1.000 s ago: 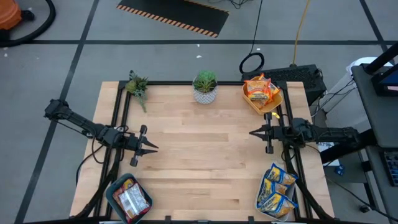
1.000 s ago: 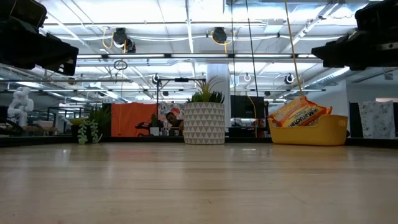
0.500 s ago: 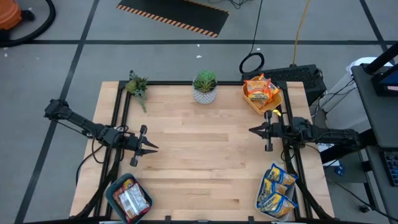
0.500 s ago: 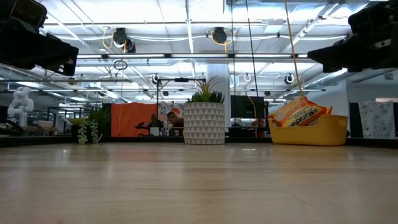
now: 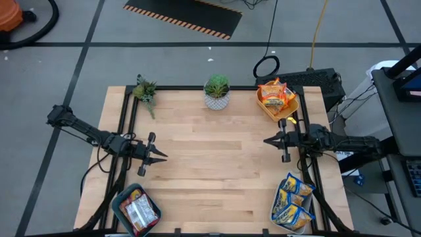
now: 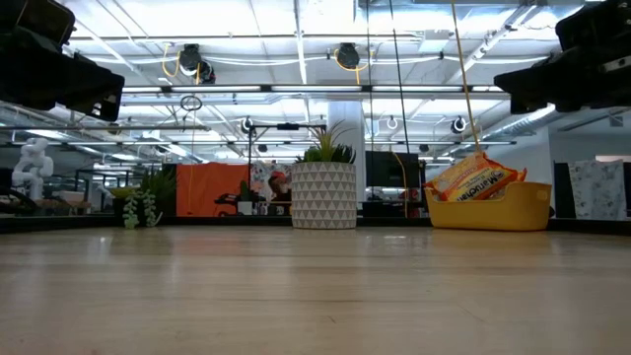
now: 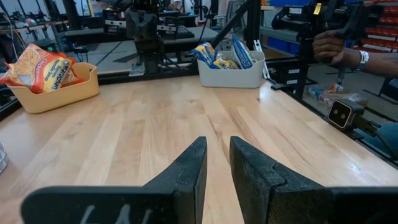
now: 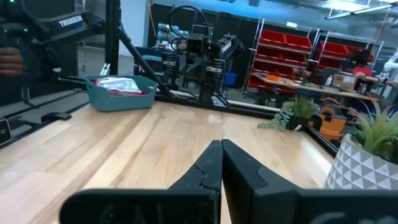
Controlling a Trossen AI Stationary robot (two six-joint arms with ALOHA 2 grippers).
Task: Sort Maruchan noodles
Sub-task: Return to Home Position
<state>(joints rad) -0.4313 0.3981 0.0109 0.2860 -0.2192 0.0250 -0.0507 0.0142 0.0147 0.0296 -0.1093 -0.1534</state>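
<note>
Sorted by colour, the Maruchan noodles sit in three bins at the table's corners: orange packs (image 5: pixel 276 94) in the yellow bin (image 5: pixel 266 110), blue-and-yellow packs (image 5: pixel 293 199) in the pale bin (image 5: pixel 279 222), red packs (image 5: pixel 136 209) in the teal bin (image 5: pixel 119 203). No packet shows on the bare wooden table (image 5: pixel 210 164). Over the past second only the right arm has stirred, drifting slightly at the table's right edge, while the left has held still at the left edge. The right gripper (image 5: pixel 266 140) is pinched closed on nothing; the left gripper (image 5: pixel 163 156) is empty, its fingers slightly parted. The sorting looks finished, with both arms settling into rest.
</note>
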